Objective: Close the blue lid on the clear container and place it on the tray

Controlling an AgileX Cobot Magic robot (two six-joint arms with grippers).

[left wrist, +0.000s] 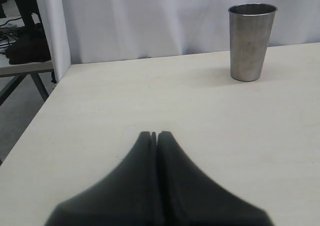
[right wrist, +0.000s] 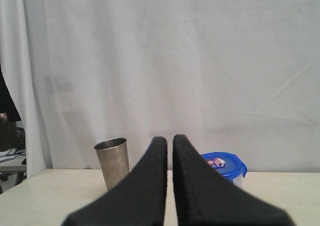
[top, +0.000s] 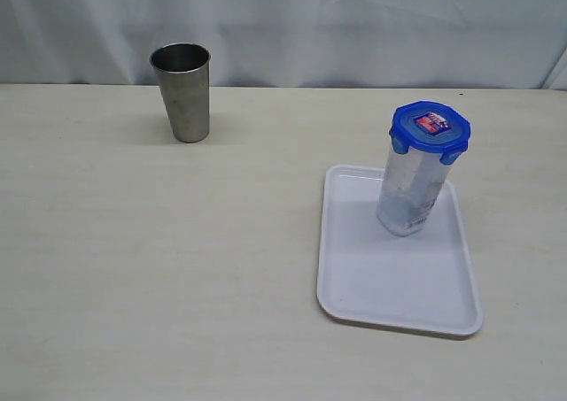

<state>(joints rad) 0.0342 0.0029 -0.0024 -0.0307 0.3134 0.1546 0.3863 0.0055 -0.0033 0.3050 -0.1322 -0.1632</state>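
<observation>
The clear container (top: 410, 197) is standing on its base on the far part of the tray (top: 390, 286), closer to the tray's far edge than to its near edge, with free tray surface showing in front of it. The blue lid (top: 430, 125) is sitting on top of the container, sticker facing up, and the flaps that show are hanging down over the rim. The tray is lying flat on the right half of the tabletop (top: 177, 268), toward the near edge. A steel tumbler (top: 183, 91) is standing upright near the far edge of the tabletop on the left side, well apart from the tray. The left gripper (left wrist: 154, 134) is hovering over bare tabletop with its jaws pressed together, grasping nothing. The right gripper (right wrist: 170, 138) is also holding its jaws clenched, with nothing between them, and is pointing toward the tumbler and the lid.
</observation>
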